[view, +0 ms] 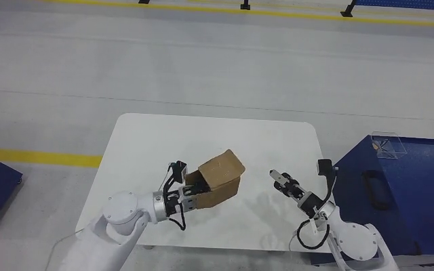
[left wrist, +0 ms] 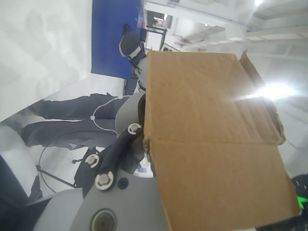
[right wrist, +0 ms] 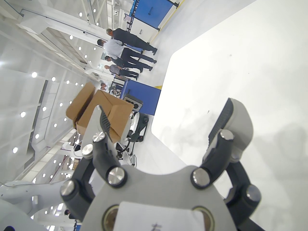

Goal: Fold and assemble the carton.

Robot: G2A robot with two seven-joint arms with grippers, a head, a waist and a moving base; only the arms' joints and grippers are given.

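My left tool [view: 186, 195] is clenched on the carton's [view: 220, 177] near wall, holding it tilted over the near part of the surface [view: 271, 139]. My right tool [view: 277, 177] hangs released beside it, apart. I judge the body squared up, with flaps left to close. Beyond the white surface are grey floor and a blue cabinet [view: 400, 193].

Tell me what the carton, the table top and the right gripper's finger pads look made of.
The carton: brown cardboard, matte, likely corrugated; creased fold lines, raw fibrous edges.
The table top: smooth white sheet, maybe laminate or paint; faint sheen and soft shadows, material uncertain.
The right gripper pads: dark ribbed facing, probably rubber, on pale grey finger bodies; plastic or metal unclear.
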